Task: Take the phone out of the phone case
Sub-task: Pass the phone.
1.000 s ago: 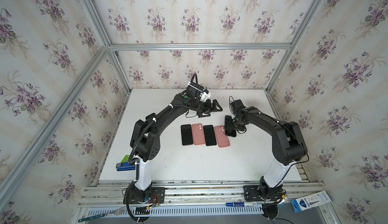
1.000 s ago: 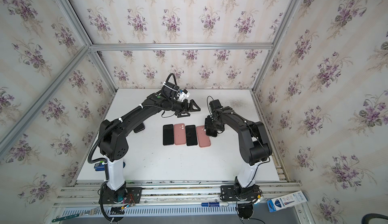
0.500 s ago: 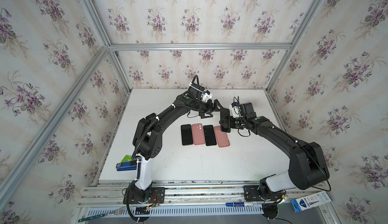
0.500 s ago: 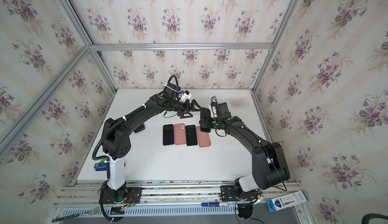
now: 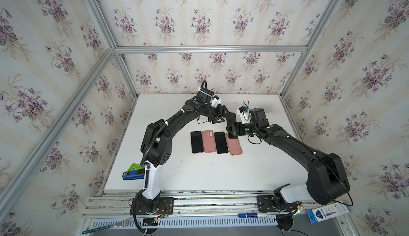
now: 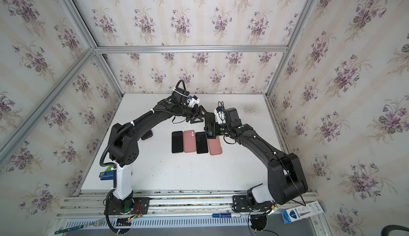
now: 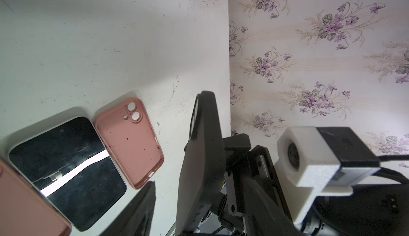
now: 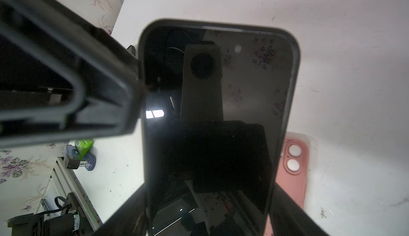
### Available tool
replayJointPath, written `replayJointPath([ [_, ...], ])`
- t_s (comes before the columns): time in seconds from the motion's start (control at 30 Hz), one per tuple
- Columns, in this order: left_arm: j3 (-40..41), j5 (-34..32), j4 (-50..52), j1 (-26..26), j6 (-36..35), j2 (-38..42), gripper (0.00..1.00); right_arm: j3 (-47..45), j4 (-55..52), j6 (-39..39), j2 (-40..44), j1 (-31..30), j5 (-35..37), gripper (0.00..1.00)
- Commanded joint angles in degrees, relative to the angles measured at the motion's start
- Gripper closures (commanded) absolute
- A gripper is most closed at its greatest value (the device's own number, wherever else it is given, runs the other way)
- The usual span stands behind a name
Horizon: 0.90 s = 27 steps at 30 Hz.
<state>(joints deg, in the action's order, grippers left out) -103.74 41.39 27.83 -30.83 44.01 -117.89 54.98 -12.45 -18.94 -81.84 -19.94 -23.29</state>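
Phone [image 8: 217, 124] gripped by outstretched right hand [image 5: 232, 132], left hand [image 5: 229, 115] touching edge.

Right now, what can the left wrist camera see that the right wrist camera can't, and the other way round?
Only the left wrist view shows the back and side of the black-cased phone, the white camera on the other wrist, and a bare phone lying screen up. Only the right wrist view shows that cased phone's dark glossy screen, plus green and blue items at the edge of the table. Both show it held in the right gripper, a pink case and the table.
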Motion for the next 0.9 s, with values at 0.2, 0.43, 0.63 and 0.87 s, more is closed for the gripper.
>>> replayJointPath([
  [0.2, -1.4, -3.4, 2.5, 0.1, -2.0, -1.0, 0.54, 1.5, 1.8, 1.6, 0.0, -1.2, -1.6, 0.68],
  [0.43, -2.6, -4.8, 4.8, 0.3, -3.6, -1.7, 0.70, 2.5, 0.4, 2.9, -1.0, -2.4, -1.7, 0.70],
  [0.63, -3.1, -5.5, 6.3, 0.4, -4.8, -1.7, 0.84, 2.9, -0.1, 3.2, -1.7, -2.9, -1.0, 0.72],
  [0.87, -3.4, -4.7, 6.8, 1.1, -4.8, -0.1, 0.95, 4.6, -0.4, 2.1, -2.3, -2.8, 0.4, 0.60],
])
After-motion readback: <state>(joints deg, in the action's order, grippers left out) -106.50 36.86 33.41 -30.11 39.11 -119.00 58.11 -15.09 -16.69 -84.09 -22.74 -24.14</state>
